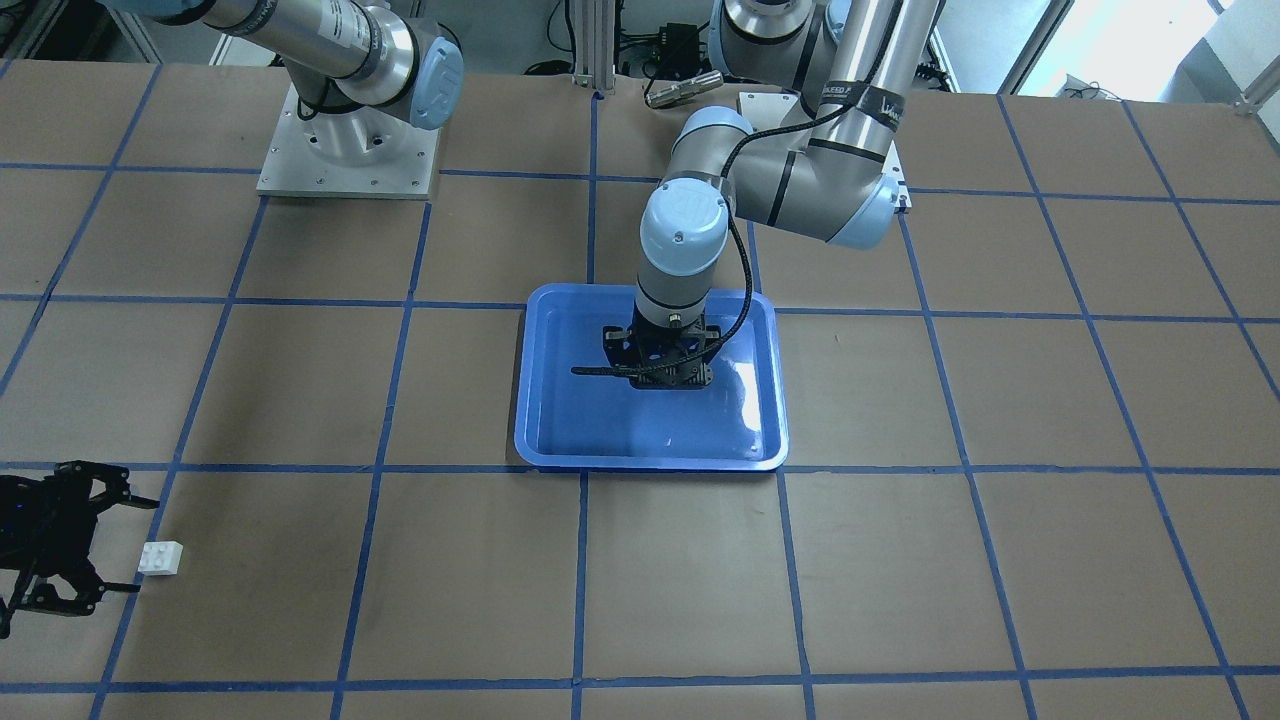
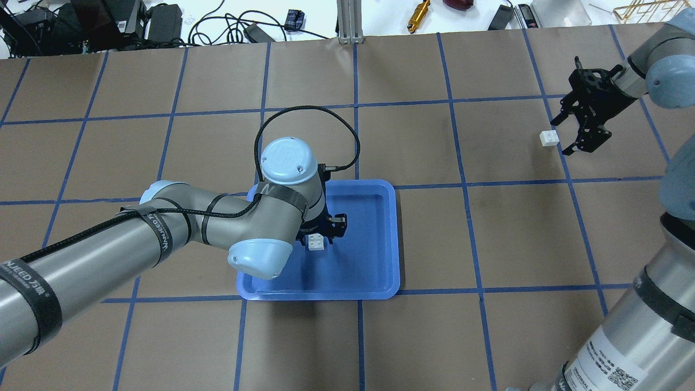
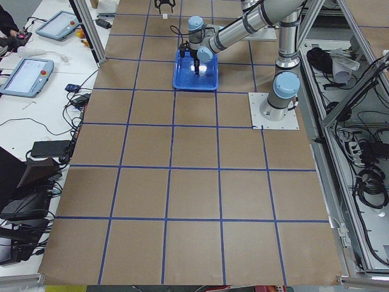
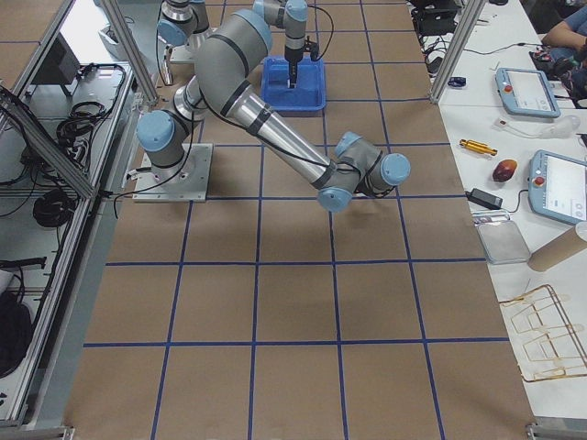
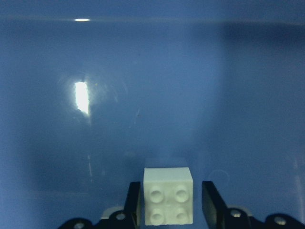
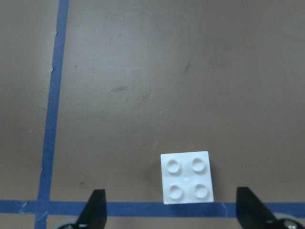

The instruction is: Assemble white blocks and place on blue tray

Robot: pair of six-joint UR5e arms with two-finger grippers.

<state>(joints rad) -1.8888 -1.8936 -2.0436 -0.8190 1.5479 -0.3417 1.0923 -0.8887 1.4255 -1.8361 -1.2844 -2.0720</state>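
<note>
The blue tray (image 2: 374, 271) lies mid-table; it also shows in the front view (image 1: 560, 420). One white block (image 2: 316, 242) rests on the tray floor, studs facing the left wrist camera (image 5: 168, 195). My left gripper (image 2: 320, 239) points down into the tray and straddles this block, open, with small gaps at both fingers (image 5: 209, 200). The second white block (image 2: 549, 138) sits on the brown table far to my right (image 1: 162, 558). My right gripper (image 2: 559, 136) is wide open just beside it. In the right wrist view the block (image 6: 187, 177) lies between the fingers (image 6: 97, 207).
The brown table is marked with a blue tape grid (image 2: 461, 184). Cables and tools lie along the far edge (image 2: 418, 11). Both arm bases (image 1: 345, 150) stand at the robot side. The left arm's wrist overhangs the tray.
</note>
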